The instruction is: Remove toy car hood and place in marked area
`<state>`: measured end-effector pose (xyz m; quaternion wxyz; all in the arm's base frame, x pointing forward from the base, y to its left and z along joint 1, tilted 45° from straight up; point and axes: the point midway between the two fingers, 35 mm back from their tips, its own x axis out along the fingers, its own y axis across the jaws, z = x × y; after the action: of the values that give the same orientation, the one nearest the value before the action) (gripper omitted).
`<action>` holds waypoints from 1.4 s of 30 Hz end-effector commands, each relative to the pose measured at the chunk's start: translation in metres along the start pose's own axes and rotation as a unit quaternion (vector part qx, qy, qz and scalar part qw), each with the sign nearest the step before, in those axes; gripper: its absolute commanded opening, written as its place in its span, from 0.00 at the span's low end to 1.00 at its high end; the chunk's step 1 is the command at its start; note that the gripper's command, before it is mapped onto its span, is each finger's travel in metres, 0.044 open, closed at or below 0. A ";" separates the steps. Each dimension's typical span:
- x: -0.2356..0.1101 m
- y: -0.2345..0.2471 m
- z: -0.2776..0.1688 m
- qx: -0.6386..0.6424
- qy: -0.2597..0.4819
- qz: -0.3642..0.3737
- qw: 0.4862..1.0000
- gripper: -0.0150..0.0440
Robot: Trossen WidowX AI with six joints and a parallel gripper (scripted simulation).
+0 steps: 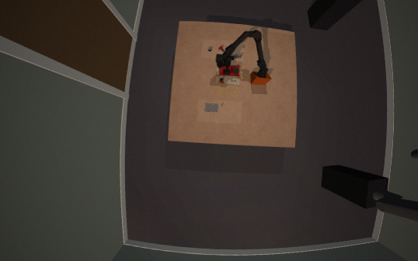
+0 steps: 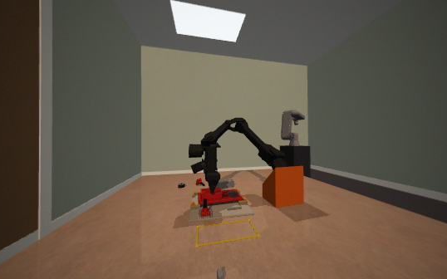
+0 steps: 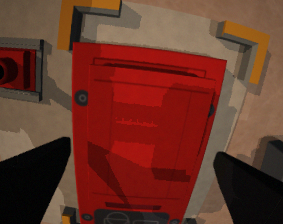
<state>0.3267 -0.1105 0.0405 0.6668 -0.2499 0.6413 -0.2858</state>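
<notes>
The toy car's red hood (image 3: 145, 123) (image 2: 220, 196) (image 1: 230, 71) lies flat on the car, which rests on a pale fixture with orange corner brackets (image 3: 92, 4). My gripper (image 3: 145, 152) (image 2: 213, 190) (image 1: 226, 64) is open and points straight down close above the hood. One dark finger stands off each long side of the hood, and nothing is held between them. I cannot tell whether the fingertips touch the fixture. The marked area, a yellow rectangle outline (image 2: 227, 241) (image 1: 226, 96), lies on the table just in front of the car and is empty.
The arm's orange base block (image 2: 285, 187) (image 1: 260, 78) stands right of the car. A small red part on a grey block (image 3: 15, 70) (image 2: 204, 212) sits beside the fixture. A black wheel (image 2: 181, 185) and a small red piece (image 2: 199, 181) lie behind. A grey plate (image 1: 210, 106) lies beyond the marked area.
</notes>
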 end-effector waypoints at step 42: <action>0.019 0.000 -0.001 -0.001 0.001 -0.001 1.000 0.91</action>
<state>0.3260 -0.1242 0.0265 0.6656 -0.2511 0.6420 -0.2860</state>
